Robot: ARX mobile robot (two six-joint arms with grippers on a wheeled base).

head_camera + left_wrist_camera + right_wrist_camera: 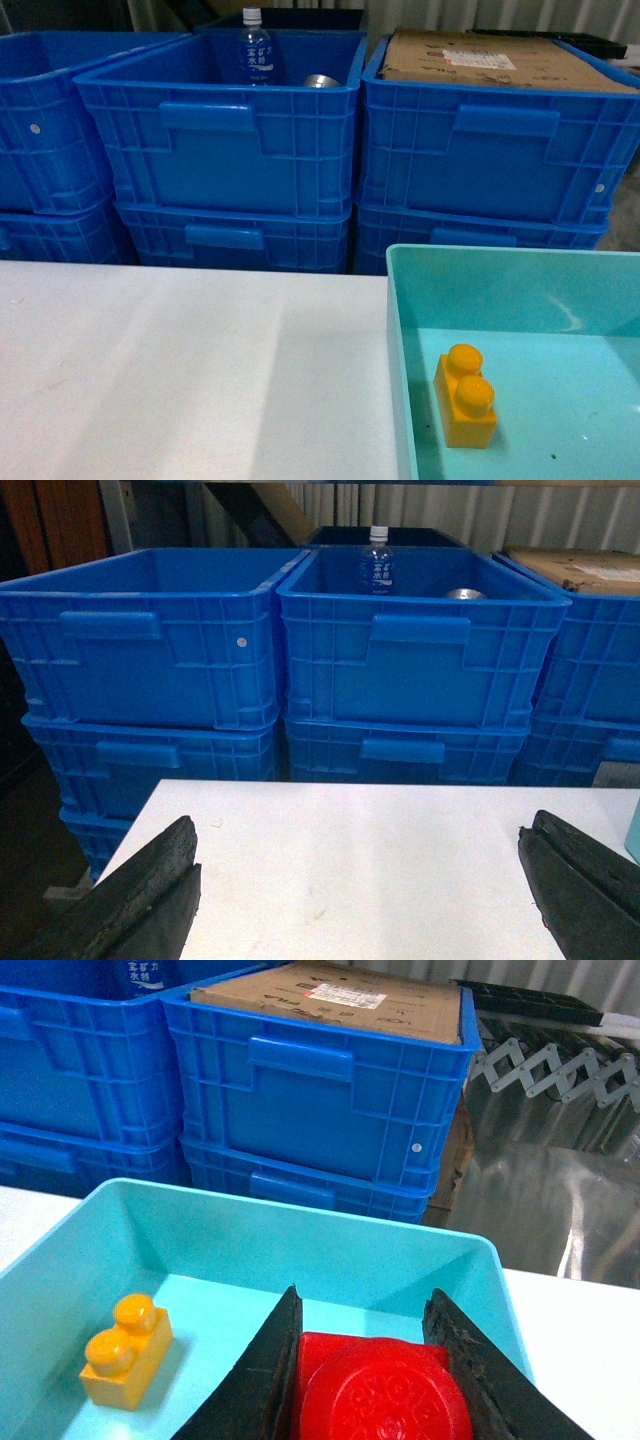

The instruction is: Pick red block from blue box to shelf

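1. Red block [375, 1390] is seen clamped between the two dark fingers of the right claw [365, 1380], over the inside of the blue box [300, 1250]; it's lifted clear of the floor of the box.
2. One yellow brick [466, 396] with two round studs is seen lying on the box floor, off to the block's left and well apart from it.
3. The box is parked on a plain white worktop [180, 370], at its right side. The rest of the surface looks bare and matte, with a few faint scuffs.
4. The left claw [360, 900] is held wide apart over the white worktop, with nothing between its fingers.
5. Behind the worktop, dark blue ribbed crates [220, 130] are stacked: three columns can be counted in the head view, two tiers showing in each.
6. One water bottle [255, 48] is stood in the middle top crate, with something silvery beside it that can't be made out.
7. One sheet of cardboard [490, 60] is laid over the right top crate.
8. Shiny metal [560, 1160] is visible right of the crates in the right wrist view.
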